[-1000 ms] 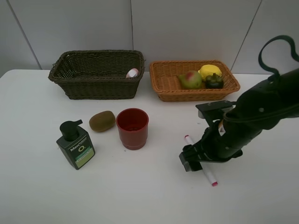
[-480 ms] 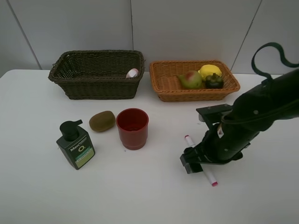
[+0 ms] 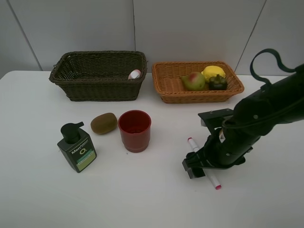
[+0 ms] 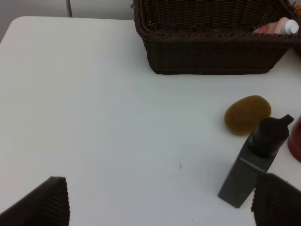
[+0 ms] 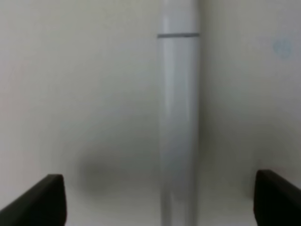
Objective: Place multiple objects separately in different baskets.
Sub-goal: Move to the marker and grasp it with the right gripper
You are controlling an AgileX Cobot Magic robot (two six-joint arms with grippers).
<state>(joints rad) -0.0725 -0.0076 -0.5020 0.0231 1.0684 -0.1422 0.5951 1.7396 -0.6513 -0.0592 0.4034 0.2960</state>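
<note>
Deep dark olive-brown rectangular wicker basket (image 3: 99, 88): woven cane, rough ribbed weave, matt.
Shallow light orange-tan rectangular wicker basket (image 3: 199, 96): same woven texture, slight sheen.
Round red plastic cup (image 3: 135, 130): smooth, glossy.
Dark green square plastic pump bottle (image 3: 77, 149): smooth satin body, matt black pump head.
Brown oval kiwi (image 3: 104, 123): dull, fuzzy skin.
Slim white-pink plastic marker (image 5: 178, 117): smooth barrel, faint gloss.
White table top (image 3: 142, 199): smooth, matt.
Yellow lemon (image 3: 213, 72) and green-red pear (image 3: 193, 81): smooth skins, lightly shiny.
</note>
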